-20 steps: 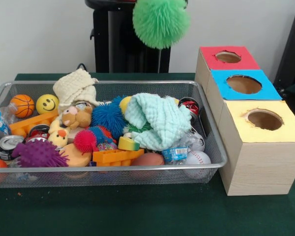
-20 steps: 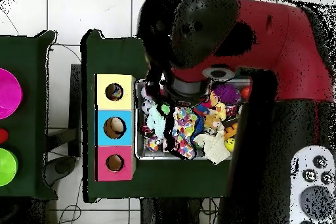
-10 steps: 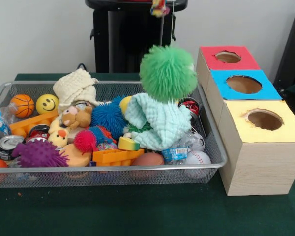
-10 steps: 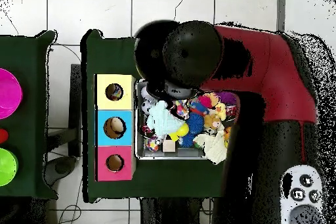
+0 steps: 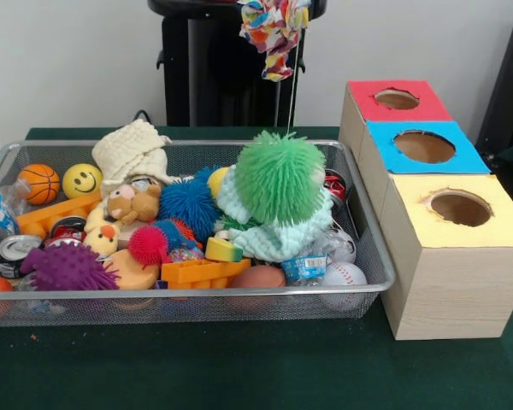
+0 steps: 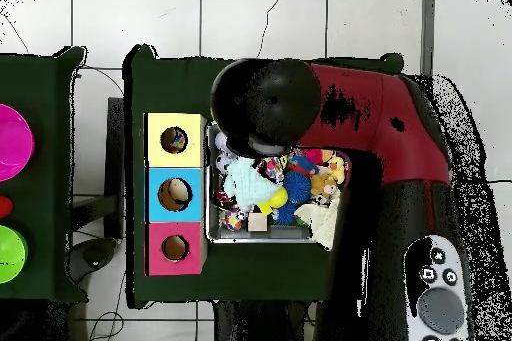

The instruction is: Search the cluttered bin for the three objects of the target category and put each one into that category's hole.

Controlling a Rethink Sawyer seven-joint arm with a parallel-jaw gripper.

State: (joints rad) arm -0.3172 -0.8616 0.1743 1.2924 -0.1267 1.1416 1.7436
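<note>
The small white cloth with multicoloured dots (image 5: 274, 27) hangs in the air at the top of the front view, above the back of the wire-mesh bin (image 5: 197, 293). My gripper itself is above the picture edge and holds it. In the overhead view my arm (image 6: 266, 107) covers the gripper. A thin strand runs from the cloth down to a green spiky ball (image 5: 280, 178), which hangs in front of the mint-green waffle cloth (image 5: 278, 235) at the bin's right. The cream waffle cloth (image 5: 132, 149) lies at the back left. The yellow-topped box's hole (image 5: 460, 207) is to the right of the bin.
The blue-topped box (image 5: 423, 147) and the red-topped box (image 5: 397, 99) stand behind the yellow one. The bin also holds blue (image 5: 188, 203), pink and purple (image 5: 67, 268) spiky balls, plush animals (image 5: 132, 205), cans, a baseball (image 5: 344, 274), a basketball (image 5: 38, 183) and orange blocks (image 5: 201, 273).
The green spiky ball has come down from the top of the picture and hangs in front of the mint-green cloth. The dotted cloth has come into view above it. The arm has shifted in the overhead view.
</note>
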